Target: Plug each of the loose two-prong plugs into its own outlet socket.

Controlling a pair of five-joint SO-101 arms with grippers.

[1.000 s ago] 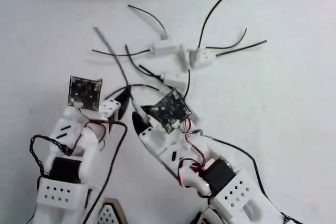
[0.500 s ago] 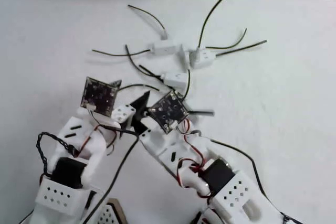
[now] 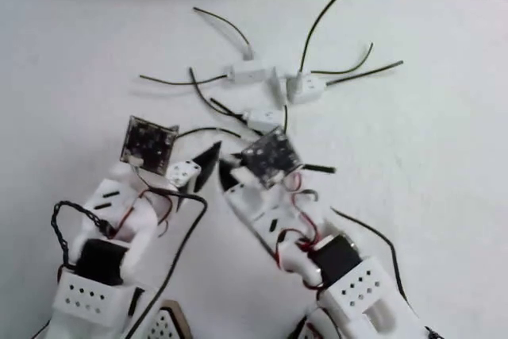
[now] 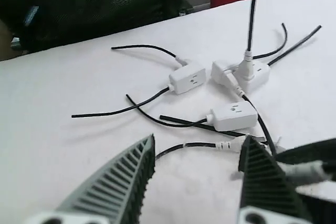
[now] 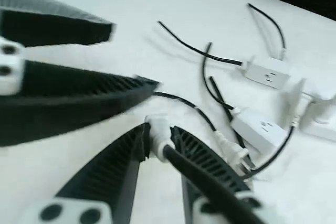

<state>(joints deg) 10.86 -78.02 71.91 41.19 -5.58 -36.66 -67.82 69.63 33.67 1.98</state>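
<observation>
1. The left gripper (image 3: 202,166) hangs low over the worktop (image 3: 429,156). Its jaws are spread and nothing is between them.
2. Just beside it, at its 3 o'clock, the right gripper (image 3: 230,172) is pinching a white plug (image 5: 157,132). The plug's black cord (image 3: 317,169) sticks out toward 3 o'clock.
3. The far socket (image 3: 250,73) lies at 12 o'clock from the held plug, well apart, and looks free.
4. The nearest socket (image 3: 266,119) lies at about 1 o'clock from the right gripper. Its long axis runs roughly from 9 to 3 o'clock, and its own cord leaves at the 9 o'clock end. The right arm is nearer, so I think the plug goes here.
5. The right socket (image 3: 305,85) seems to have a plug in it already.
</observation>
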